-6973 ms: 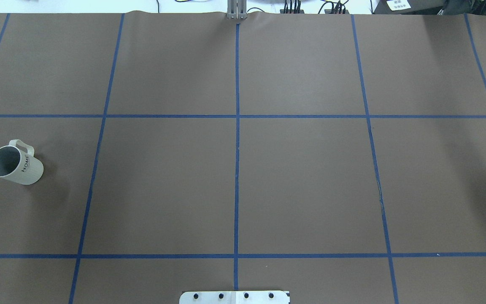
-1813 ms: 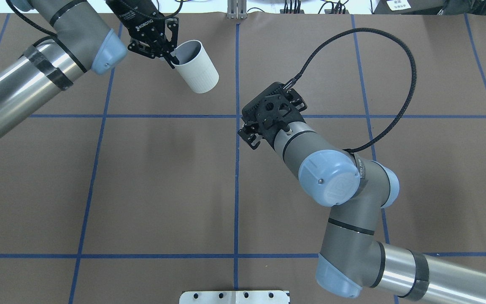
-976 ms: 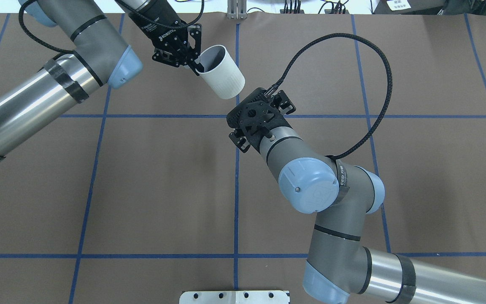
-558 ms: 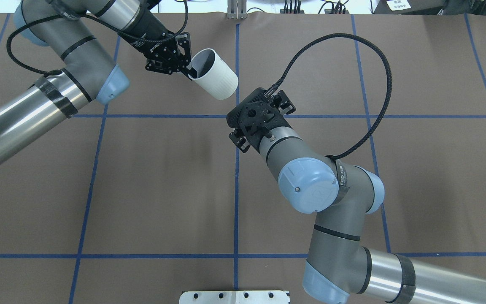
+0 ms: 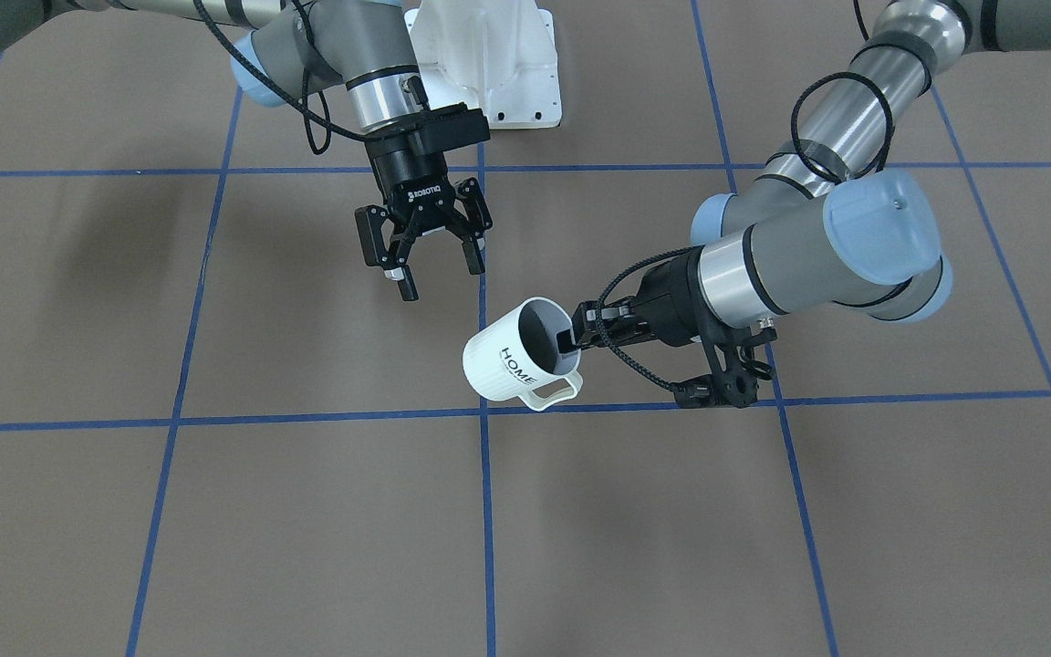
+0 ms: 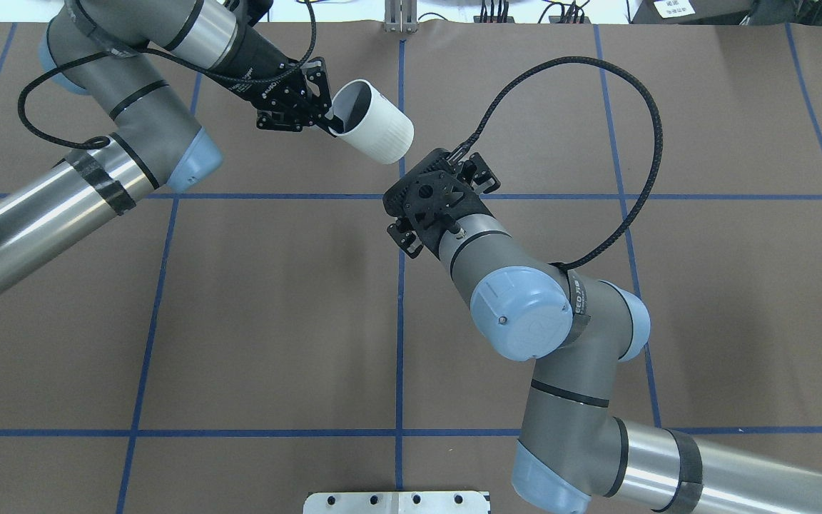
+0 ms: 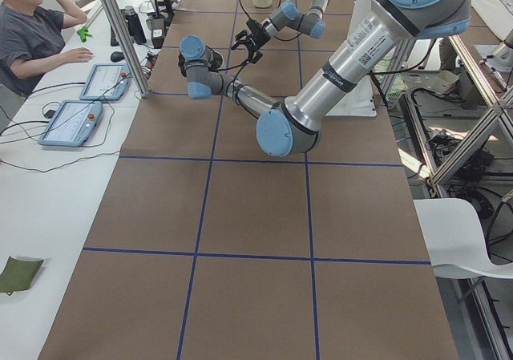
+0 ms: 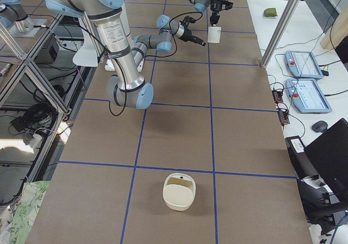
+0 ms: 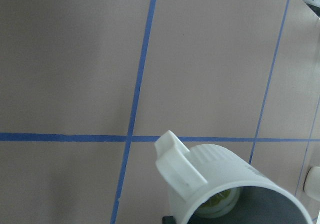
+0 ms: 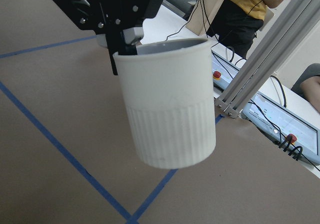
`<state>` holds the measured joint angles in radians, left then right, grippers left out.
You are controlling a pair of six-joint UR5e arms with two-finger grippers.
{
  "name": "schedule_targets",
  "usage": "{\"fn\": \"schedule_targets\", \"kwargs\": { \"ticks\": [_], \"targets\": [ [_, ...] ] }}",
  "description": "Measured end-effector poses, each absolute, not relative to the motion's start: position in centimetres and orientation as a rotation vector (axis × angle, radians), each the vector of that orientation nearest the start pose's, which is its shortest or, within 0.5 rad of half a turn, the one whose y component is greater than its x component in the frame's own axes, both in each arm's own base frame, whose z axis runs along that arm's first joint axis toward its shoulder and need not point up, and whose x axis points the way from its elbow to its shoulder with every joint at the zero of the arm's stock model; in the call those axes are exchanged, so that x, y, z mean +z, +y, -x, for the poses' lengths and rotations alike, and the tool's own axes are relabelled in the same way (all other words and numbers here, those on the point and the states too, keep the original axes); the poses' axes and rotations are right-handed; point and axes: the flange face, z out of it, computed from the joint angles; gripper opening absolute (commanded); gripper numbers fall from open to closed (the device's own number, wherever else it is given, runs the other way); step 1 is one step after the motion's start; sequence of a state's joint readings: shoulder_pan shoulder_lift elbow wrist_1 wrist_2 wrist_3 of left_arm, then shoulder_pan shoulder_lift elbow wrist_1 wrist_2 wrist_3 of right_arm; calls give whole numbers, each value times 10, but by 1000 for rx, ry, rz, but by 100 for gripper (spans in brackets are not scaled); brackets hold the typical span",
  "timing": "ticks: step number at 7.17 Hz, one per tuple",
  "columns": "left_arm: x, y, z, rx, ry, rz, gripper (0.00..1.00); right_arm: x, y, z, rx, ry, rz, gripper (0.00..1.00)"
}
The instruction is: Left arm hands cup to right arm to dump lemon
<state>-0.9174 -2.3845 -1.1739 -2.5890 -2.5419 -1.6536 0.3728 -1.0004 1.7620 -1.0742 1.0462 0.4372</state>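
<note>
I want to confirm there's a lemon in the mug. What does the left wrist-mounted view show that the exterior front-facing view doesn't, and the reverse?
Only the left wrist-mounted view shows a yellowish piece at the bottom of the white mug, probably the lemon. Only the exterior front-facing view shows the black HOME lettering, the left end effector pinching the rim, and the right end effector open, apart from the mug. Both show the mug's squarish handle and the blue-taped table.
</note>
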Motion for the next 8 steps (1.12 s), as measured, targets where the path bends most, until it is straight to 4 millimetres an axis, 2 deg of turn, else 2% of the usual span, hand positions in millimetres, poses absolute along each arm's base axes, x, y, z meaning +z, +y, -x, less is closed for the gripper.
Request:
{"fn": "schedule_targets", "kwargs": {
  "ticks": [2,5,8],
  "targets": [
    [193,-608,-417,-80,1486,214,0,185,-399,516,-330,-570,-1171,99],
    [153,-608,-426,-47,1458,293,0,191,-403,518,-334,-506,-1181,99],
    [148,-605,-435,-40,1450,308,0,190,-405,518,-329,-493,-1185,99]
  ]
}}
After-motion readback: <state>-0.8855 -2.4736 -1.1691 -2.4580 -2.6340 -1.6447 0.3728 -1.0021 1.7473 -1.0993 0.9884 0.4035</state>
